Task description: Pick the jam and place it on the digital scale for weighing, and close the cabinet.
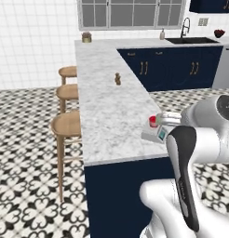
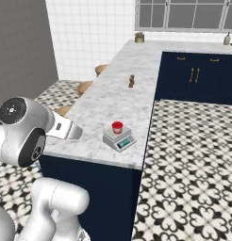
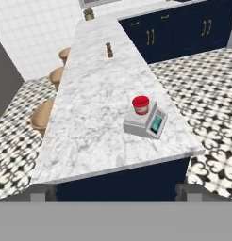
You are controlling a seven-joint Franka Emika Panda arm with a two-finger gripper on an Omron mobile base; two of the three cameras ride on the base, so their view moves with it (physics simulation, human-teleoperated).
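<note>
The jam (image 3: pixel 141 104), a tiny jar with a red lid, stands upright on top of the digital scale (image 3: pixel 145 123), a light grey wedge with a teal display. The scale rests on the marble counter (image 3: pixel 94 113) near its right edge and front end. The same jam (image 2: pixel 117 127) and scale (image 2: pixel 119 138) show in the right base view, and the jam (image 1: pixel 153 121) is half hidden by my arm in the left base view. My gripper (image 3: pixel 115 192) hangs back above the counter's near end, open and holding nothing, well clear of the jar. The tall cabinet is out of view.
A small brown grinder (image 1: pixel 117 78) stands mid-counter and a jar (image 1: pixel 86 37) sits at the far end. Several wooden stools (image 1: pixel 67 124) line the counter's left side. Low navy counter cabinets (image 2: pixel 195 77) and a sink (image 1: pixel 191 40) lie across the patterned floor.
</note>
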